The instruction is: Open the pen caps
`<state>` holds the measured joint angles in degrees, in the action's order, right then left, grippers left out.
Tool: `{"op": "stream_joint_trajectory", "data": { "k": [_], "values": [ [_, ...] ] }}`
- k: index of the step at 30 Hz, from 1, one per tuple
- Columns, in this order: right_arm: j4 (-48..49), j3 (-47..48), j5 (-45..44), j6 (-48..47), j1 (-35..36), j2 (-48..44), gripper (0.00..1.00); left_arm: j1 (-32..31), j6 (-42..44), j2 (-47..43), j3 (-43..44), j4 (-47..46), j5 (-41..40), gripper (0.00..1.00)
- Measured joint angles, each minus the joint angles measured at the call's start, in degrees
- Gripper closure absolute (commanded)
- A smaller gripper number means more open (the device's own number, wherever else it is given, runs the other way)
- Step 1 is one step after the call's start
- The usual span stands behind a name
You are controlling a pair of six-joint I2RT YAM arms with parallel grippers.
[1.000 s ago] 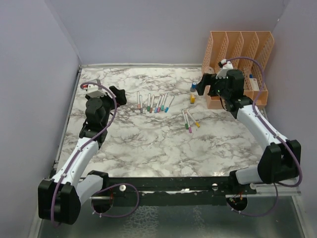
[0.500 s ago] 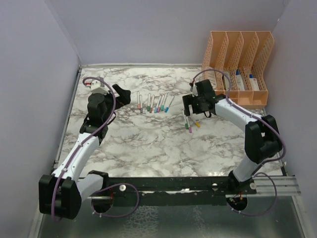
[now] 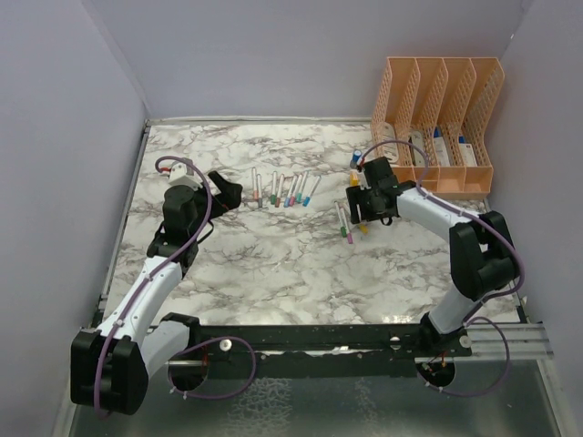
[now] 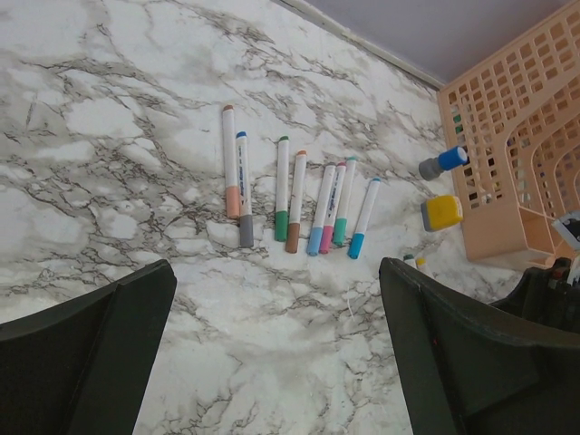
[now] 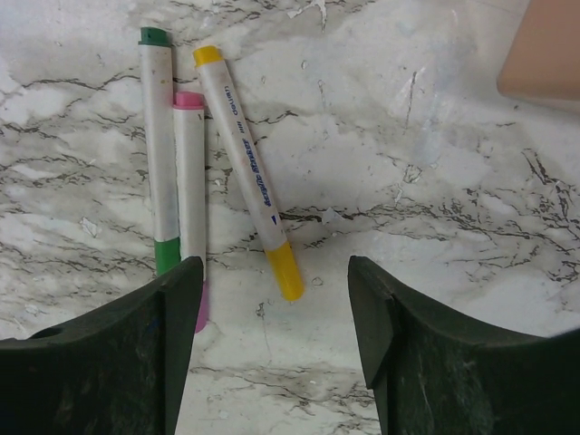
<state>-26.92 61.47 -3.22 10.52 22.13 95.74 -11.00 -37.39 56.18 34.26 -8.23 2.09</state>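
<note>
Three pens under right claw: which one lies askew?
The yellow-capped white pen; it slants, while the green-capped pen and pink-capped pen lie parallel.

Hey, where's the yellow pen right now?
In the right wrist view the yellow pen lies slanted on the marble tabletop, beside the pink pen and green pen, its cap end in the gap of the open right pincer.

The yellow pen (image 5: 249, 168) carries blue lettering along its white barrel, too blurred to read. A grey-capped pen (image 4: 242, 181) shows similar unreadable print.
</note>
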Motion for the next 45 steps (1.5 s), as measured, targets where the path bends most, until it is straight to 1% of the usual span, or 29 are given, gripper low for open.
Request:
{"op": "stream_joint_trajectory", "data": {
  "k": [7, 13, 15, 17, 21, 23, 24, 26, 30, 31, 39, 45],
  "values": [
    [0.07, 0.07, -0.13, 0.22, 0.00, 3.65, 0.41, 0.00, 0.92, 0.09, 0.02, 0.35, 0.04, 0.01],
    [0.28, 1.55, -0.17, 0.24, 0.00, 6.56, 0.43, 0.00, 1.07, 0.15, 0.02, 0.44, 0.04, 0.01],
    [0.39, 2.21, -0.17, 0.24, 0.00, 7.30, 0.46, 0.00, 1.07, 0.20, 0.02, 0.44, 0.04, 0.01],
    [0.42, 2.95, -0.20, 0.24, 0.00, 8.02, 0.53, 0.00, 1.09, 0.28, 0.02, 0.48, 0.04, 0.01],
    [0.76, 4.44, -0.20, 0.22, 0.00, 9.35, 0.73, 0.00, 1.09, 0.39, 0.02, 0.81, 0.07, 0.02],
    [1.25, 4.85, -0.15, 0.15, 0.00, 9.79, 0.80, 0.00, 1.09, 0.39, 0.02, 1.01, 0.09, 0.02],
    [1.38, 4.92, -0.04, 0.28, 0.00, 9.88, 0.83, 0.00, 1.09, 0.39, 0.02, 1.09, 0.09, 0.02],
    [1.64, 4.94, 0.17, 0.26, 0.00, 9.99, 0.84, 0.00, 1.09, 0.39, 0.02, 1.22, 0.09, 0.02],
    [1.68, 4.94, 0.31, 0.33, 0.00, 10.01, 0.97, 0.00, 1.07, 0.39, 0.02, 1.31, 0.15, 0.04],
    [1.68, 4.94, 0.33, 0.33, 0.00, 10.01, 0.98, 0.00, 1.07, 0.39, 0.02, 1.31, 0.20, 0.04],
    [1.79, 4.13, 0.37, -0.20, 0.00, 8.87, 0.99, -0.44, 0.87, 1.81, 1.03, 1.51, 1.64, 0.12],
    [1.49, 3.56, 2.60, -1.86, 0.07, 2.10, 0.99, -3.08, -0.76, 5.31, 3.04, -0.31, 3.74, 0.16]
  ]
}}
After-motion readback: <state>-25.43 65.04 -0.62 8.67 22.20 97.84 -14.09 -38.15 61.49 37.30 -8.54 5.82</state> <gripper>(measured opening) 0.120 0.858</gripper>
